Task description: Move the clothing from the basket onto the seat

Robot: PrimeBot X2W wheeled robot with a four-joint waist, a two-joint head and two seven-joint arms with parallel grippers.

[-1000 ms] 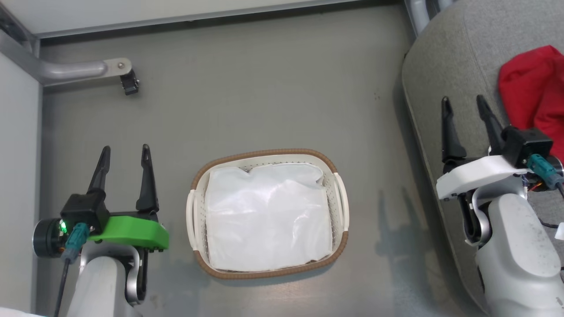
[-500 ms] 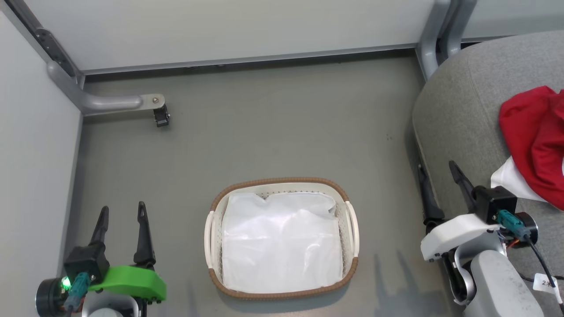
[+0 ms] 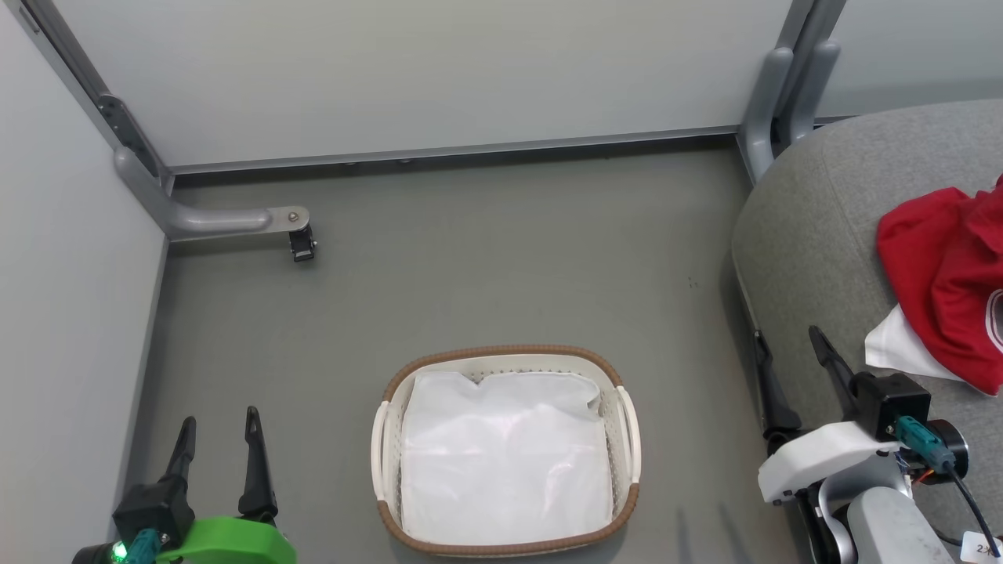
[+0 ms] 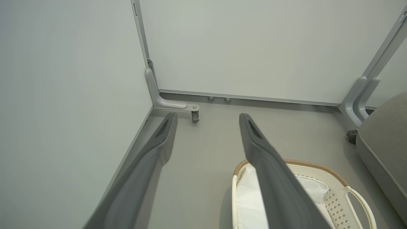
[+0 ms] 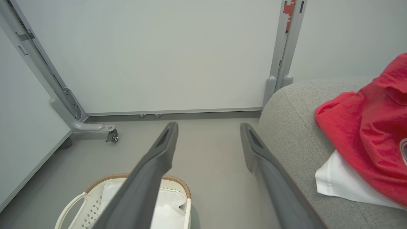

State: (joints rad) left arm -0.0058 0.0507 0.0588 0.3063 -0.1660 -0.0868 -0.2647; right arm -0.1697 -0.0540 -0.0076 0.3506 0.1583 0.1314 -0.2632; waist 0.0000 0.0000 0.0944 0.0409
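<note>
The red clothing (image 3: 944, 290) with a white part lies heaped on the grey seat (image 3: 815, 251) at the right, also seen as clothing (image 5: 365, 133) on the seat (image 5: 295, 127) in the right wrist view. The basket (image 3: 505, 356), white with a brown rim, stands on the floor low in the middle and holds just its white liner cloth (image 3: 505, 462); the basket (image 4: 318, 167) also shows in the left wrist view. My left gripper (image 3: 219, 427) is open at the lower left, nothing in it. My right gripper (image 3: 790, 351) is open beside the seat's front edge, empty.
Pale partition walls close off the back and left. A grey metal foot with a castor (image 3: 301, 243) juts from the left corner, and a grey post (image 3: 772, 102) stands at the seat's far corner. Grey floor (image 3: 501, 266) lies open between basket and wall.
The camera has tilted up, so the whole picture slid down and the back wall came into sight. Both grippers stay open; the right one has drawn back from the clothing.
</note>
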